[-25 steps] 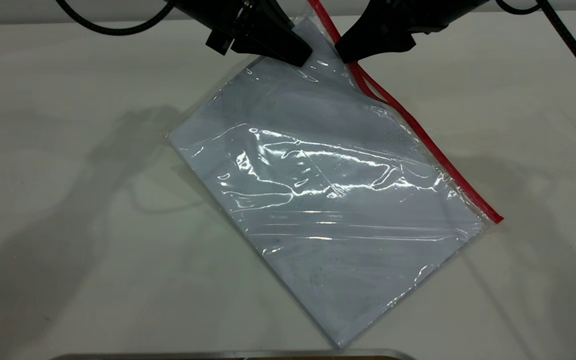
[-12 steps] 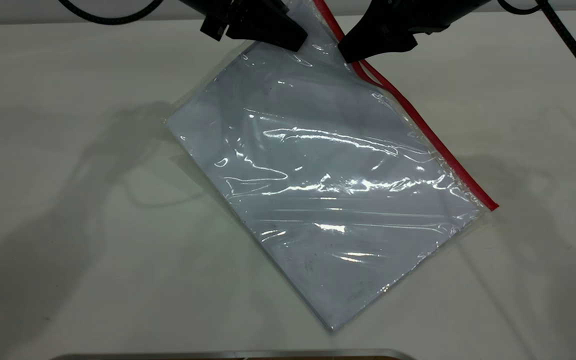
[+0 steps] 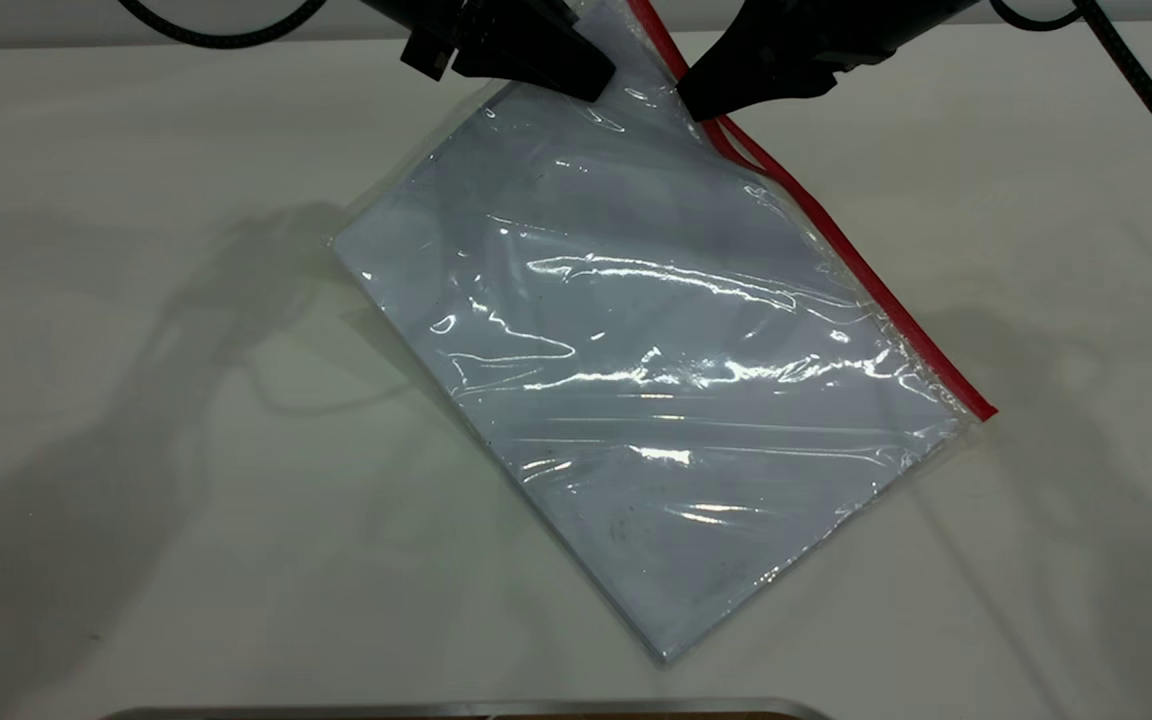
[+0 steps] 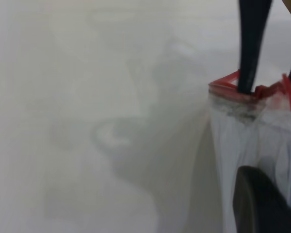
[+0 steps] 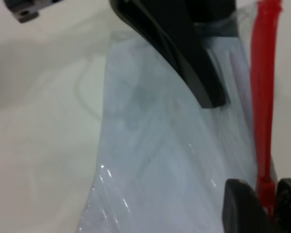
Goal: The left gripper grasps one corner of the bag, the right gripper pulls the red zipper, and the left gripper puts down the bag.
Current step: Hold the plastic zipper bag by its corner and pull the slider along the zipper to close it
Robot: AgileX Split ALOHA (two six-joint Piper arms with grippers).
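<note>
The bag point(image 3: 656, 380), a clear pouch with white paper inside, slopes up from the table toward the far side. My left gripper point(image 3: 586, 88) is shut on the corner of the bag at the top and holds it raised; one of its fingers point(image 4: 262, 204) lies against the plastic point(image 4: 242, 141). The red zipper point(image 3: 836, 250) runs along the bag's right edge. My right gripper point(image 3: 699, 105) is closing on the red zipper point(image 5: 266, 145) close to the left gripper, with the strip between its fingers point(image 5: 242, 208) but not yet pinched.
Black cables hang at the far left point(image 3: 216, 15) and far right point(image 3: 1146, 90). A metal edge point(image 3: 466, 710) shows at the near side of the white table point(image 3: 136, 450). Bare table lies on both sides of the bag.
Over the last second the left gripper rose a little with the corner, and the bag's near corner slid toward the far side. In the last half second the right gripper was closing on the zipper.
</note>
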